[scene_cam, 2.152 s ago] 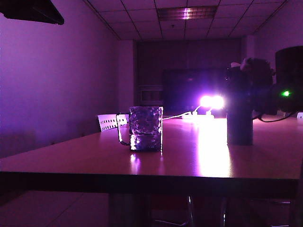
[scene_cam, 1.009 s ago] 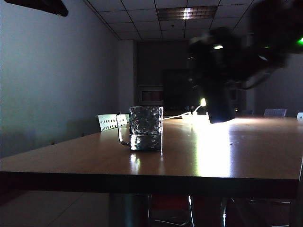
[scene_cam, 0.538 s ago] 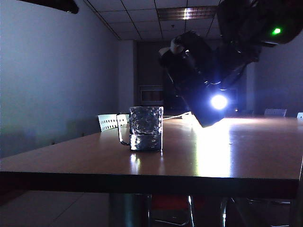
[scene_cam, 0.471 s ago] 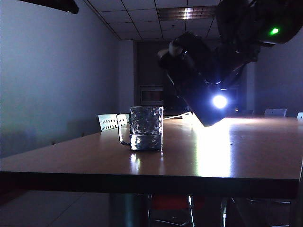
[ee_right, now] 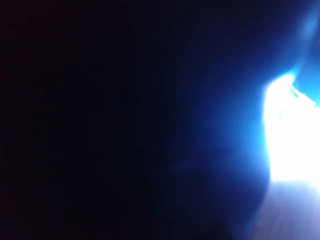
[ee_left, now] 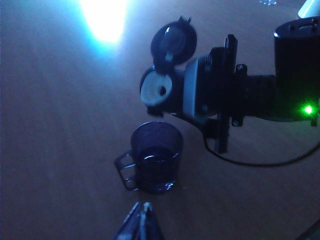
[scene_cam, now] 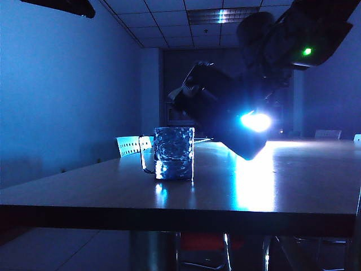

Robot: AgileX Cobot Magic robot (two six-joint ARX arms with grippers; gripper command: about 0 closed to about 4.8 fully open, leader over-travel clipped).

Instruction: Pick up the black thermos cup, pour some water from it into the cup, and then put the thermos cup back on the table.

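The cup, a dimpled glass mug with its handle to the left, stands on the brown table. Just above and right of it hangs the black thermos cup, tilted steeply with its mouth toward the mug. My right gripper is shut on its body. In the left wrist view the thermos cup has its flip lid open above the cup, with the right gripper clamped round it. No stream shows. My left gripper hovers shut, high up and well away from the mug. The right wrist view is almost black.
A strong lamp glares behind the thermos and washes out the tabletop to the right. A white chair back stands beyond the table's far left side. A cable trails under the right arm. The table's dark front edge is close.
The right gripper lifted the thermos cup off the table, carried it left toward the mug and tipped it over further. The mug has not moved.
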